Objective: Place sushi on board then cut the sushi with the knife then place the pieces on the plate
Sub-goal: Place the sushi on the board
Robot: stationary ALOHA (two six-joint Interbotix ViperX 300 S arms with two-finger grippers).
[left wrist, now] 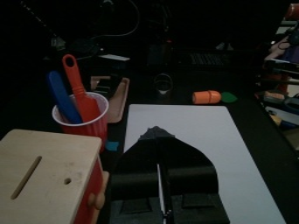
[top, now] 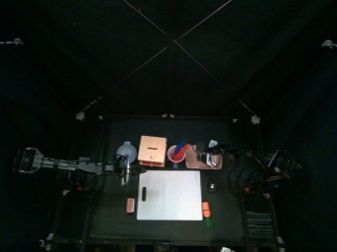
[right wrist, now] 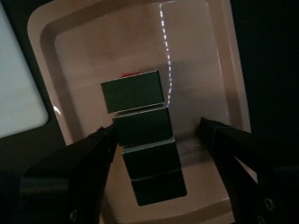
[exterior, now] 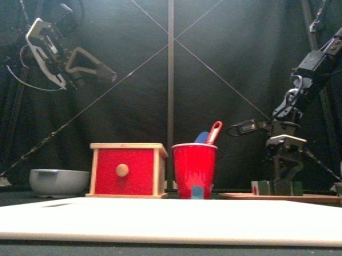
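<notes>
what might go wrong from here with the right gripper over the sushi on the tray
1. The sushi roll is a row of separate blocks, and the end one looks offset. The right gripper, jaws open astride the middle, may lift only some blocks and leave the rest on the pink tray.
2. The red cup holding the knives stands close beside the tray; a low swing toward the white board might clip it.

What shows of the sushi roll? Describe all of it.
The sushi roll is a straight row of dark green, matte blocks, joined end to end, lying flat in the pink tray. The right gripper hovers over it, its open fingers on either side, not touching.
</notes>
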